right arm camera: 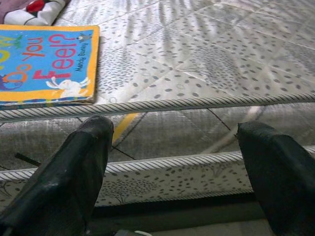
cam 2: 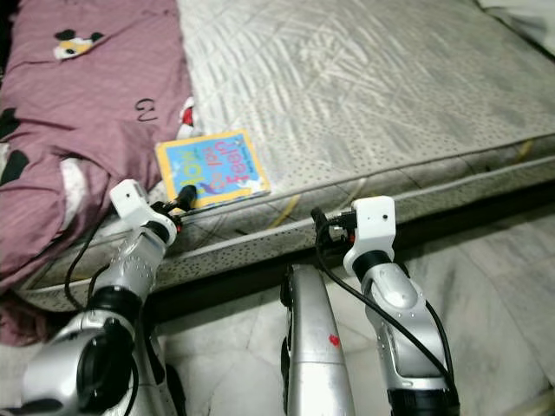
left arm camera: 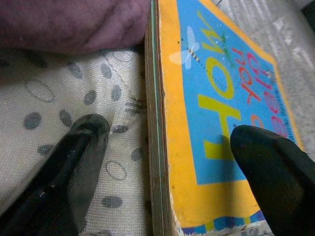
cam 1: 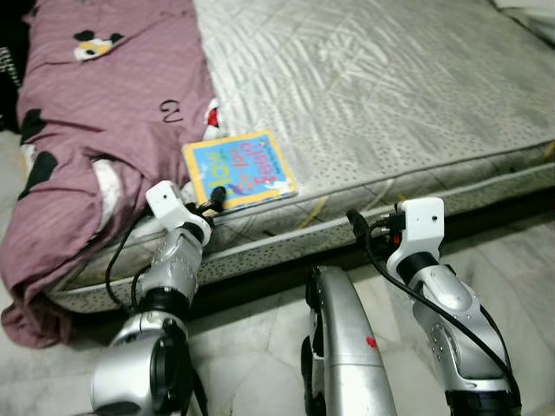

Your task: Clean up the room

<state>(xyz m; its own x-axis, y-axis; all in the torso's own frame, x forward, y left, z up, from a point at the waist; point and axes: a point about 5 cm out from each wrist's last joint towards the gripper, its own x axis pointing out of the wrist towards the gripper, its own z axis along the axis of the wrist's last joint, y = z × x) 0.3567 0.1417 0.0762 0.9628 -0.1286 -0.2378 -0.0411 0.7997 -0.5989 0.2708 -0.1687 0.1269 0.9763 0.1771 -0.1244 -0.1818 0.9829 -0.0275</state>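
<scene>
A children's book (cam 1: 241, 169) with a blue cover and yellow border lies flat on the grey mattress (cam 1: 390, 87), close to its front edge. My left gripper (cam 1: 215, 198) is open at the book's near corner. In the left wrist view one finger (left arm camera: 78, 147) rests on the mattress beside the book (left arm camera: 216, 98) and the other finger (left arm camera: 270, 167) hovers over the cover, so the book's edge lies between them. My right gripper (cam 1: 368, 224) is open in front of the mattress side (right arm camera: 187, 128), to the right of the book (right arm camera: 44, 64), with nothing between its fingers.
A crumpled pink blanket (cam 1: 95, 113) with cartoon prints covers the mattress's left part and hangs over the corner, touching the book's far left edge. The mattress sits low on a pale marble floor (cam 1: 251, 338). A white pillow corner (cam 1: 529, 13) shows far right.
</scene>
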